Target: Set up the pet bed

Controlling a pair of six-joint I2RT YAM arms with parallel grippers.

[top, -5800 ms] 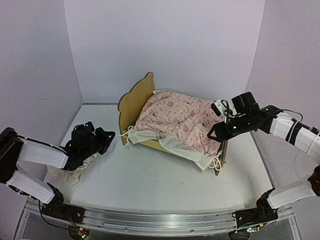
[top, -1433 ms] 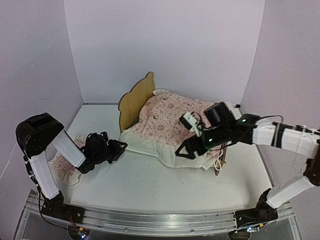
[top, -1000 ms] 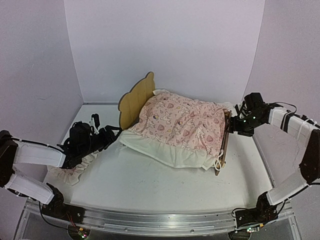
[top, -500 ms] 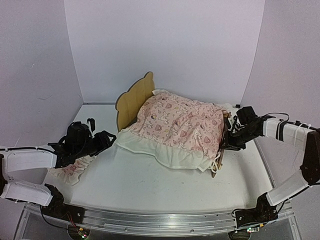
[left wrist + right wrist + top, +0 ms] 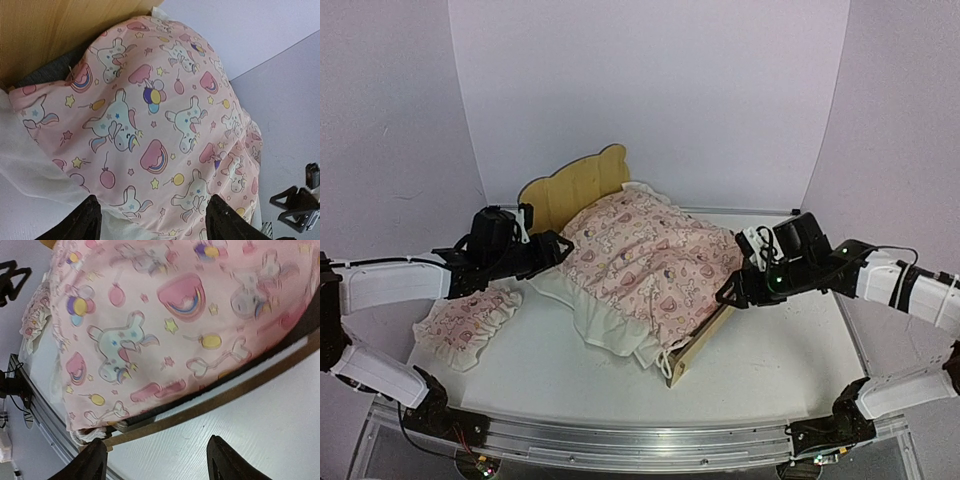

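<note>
My left gripper (image 5: 558,250) hangs jaws apart, holding nothing, just beside the pet bed (image 5: 570,185) at its headboard end. My right gripper (image 5: 728,295), also apart and holding nothing, sits at the right rail. The bed runs far-left to near-right under the blanket (image 5: 650,255). The pillow (image 5: 465,318) lies near left, closest to my left arm. There is room on the table (image 5: 770,370) at near right.

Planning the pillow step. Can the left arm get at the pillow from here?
Likely yes. The pillow lies uncovered on the table right beside the left arm, nothing on it. The left hand is open at the blanket and would need to pull back.
</note>
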